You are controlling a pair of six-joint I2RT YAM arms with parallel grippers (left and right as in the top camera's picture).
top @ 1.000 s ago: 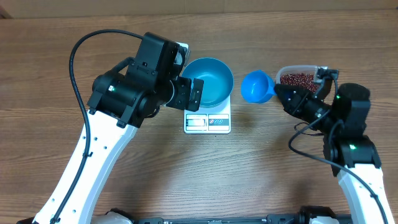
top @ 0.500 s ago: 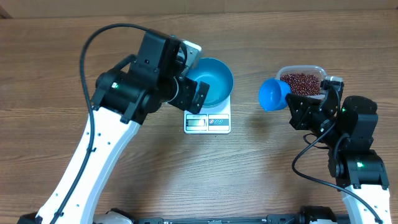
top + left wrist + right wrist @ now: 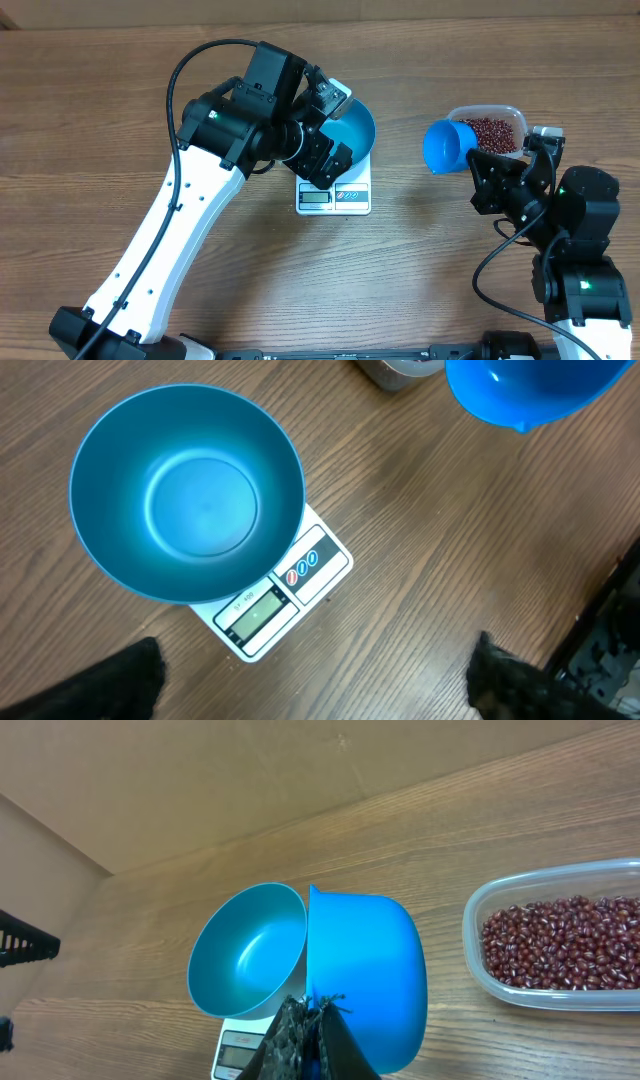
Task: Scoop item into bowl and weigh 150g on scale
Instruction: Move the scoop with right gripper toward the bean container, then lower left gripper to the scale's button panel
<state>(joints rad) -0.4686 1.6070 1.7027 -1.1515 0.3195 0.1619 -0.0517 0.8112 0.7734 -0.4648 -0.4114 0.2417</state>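
The glossy blue bowl [image 3: 185, 490] stands empty on the white scale [image 3: 290, 585], whose display faces the table's front. My left gripper [image 3: 315, 680] hangs open above them, its dark fingertips [image 3: 130, 675] far apart with nothing between. From overhead the left gripper [image 3: 340, 130] covers part of the bowl [image 3: 360, 128] and the scale [image 3: 333, 197]. My right gripper [image 3: 312, 1020] is shut on the handle of a small blue scoop [image 3: 370, 975], held on its side between the bowl [image 3: 245, 955] and the item. The item, red-brown beans [image 3: 565, 942], lies in a clear tub [image 3: 490, 112].
The scoop [image 3: 445, 146] hangs in the air just left of the tub, with my right gripper [image 3: 480, 168] to the right of it. Bare wooden table [image 3: 420, 260] spreads in front of the scale. A brown wall runs behind the table.
My left arm has swung right and forward, so its open gripper now sits over the bowl. My right arm has drawn the scoop rightward, away from the bowl toward the tub.
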